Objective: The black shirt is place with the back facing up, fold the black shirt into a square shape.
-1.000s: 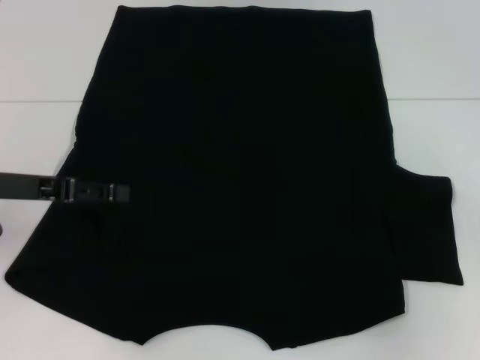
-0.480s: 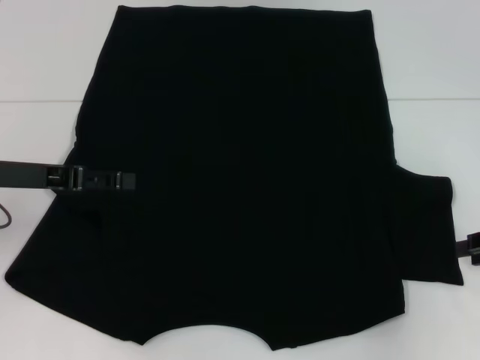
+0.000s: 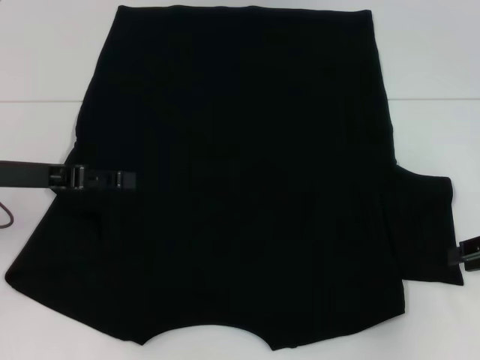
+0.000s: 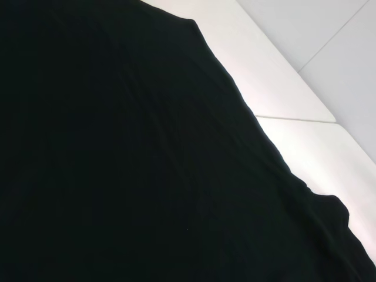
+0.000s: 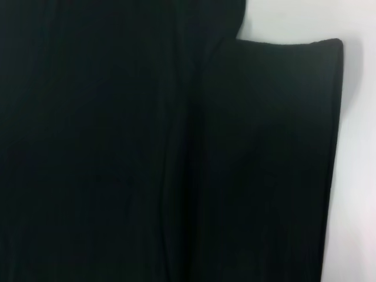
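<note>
The black shirt point(image 3: 240, 187) lies spread flat on the white table point(image 3: 45, 67) and fills most of the head view; no lettering shows. Its left side looks folded in along a slanted edge, and its right sleeve point(image 3: 427, 229) sticks out to the right. My left gripper point(image 3: 129, 179) reaches in from the left, well above the shirt's left edge. My right gripper point(image 3: 466, 254) shows only as a tip at the right border, by the sleeve's outer hem. The left wrist view shows the shirt point(image 4: 117, 153) close up, and the right wrist view shows the sleeve point(image 5: 270, 158).
Bare white table surrounds the shirt on the left, right and far side, with a seam line point(image 3: 37, 101) running across it. A dark cable point(image 3: 6, 217) loops at the left border. The shirt's near edge reaches the bottom of the head view.
My right gripper has come into view at the right border beside the sleeve. My left gripper shifted slightly right over the shirt a second ago and has since held still.
</note>
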You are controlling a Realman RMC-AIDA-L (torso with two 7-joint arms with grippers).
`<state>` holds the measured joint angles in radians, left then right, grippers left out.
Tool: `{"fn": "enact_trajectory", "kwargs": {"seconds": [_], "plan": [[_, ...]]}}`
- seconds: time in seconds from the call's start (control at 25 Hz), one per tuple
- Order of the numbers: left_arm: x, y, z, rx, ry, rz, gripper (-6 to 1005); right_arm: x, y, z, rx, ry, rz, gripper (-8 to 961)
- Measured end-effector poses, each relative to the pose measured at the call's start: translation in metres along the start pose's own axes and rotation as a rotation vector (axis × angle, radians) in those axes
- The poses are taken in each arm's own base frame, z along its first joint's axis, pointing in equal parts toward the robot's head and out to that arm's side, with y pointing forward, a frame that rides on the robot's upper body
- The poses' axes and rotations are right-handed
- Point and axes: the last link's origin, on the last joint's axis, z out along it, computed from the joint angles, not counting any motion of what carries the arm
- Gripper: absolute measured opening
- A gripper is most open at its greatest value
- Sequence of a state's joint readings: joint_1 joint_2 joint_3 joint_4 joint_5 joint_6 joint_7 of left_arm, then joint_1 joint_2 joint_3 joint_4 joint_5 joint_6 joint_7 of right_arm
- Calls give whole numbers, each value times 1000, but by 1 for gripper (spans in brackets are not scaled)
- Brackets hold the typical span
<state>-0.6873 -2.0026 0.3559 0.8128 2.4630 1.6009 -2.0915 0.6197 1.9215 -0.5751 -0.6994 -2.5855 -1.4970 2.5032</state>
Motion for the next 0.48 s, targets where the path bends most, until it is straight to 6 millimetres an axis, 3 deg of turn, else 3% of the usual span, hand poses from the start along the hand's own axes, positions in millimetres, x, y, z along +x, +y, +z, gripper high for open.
{"fn": "enact_trajectory", "kwargs": {"seconds": [0.48], "plan": [[-1,-2,1,4,1,-9,591,2,-1,1,27,28,-41,432]]}}
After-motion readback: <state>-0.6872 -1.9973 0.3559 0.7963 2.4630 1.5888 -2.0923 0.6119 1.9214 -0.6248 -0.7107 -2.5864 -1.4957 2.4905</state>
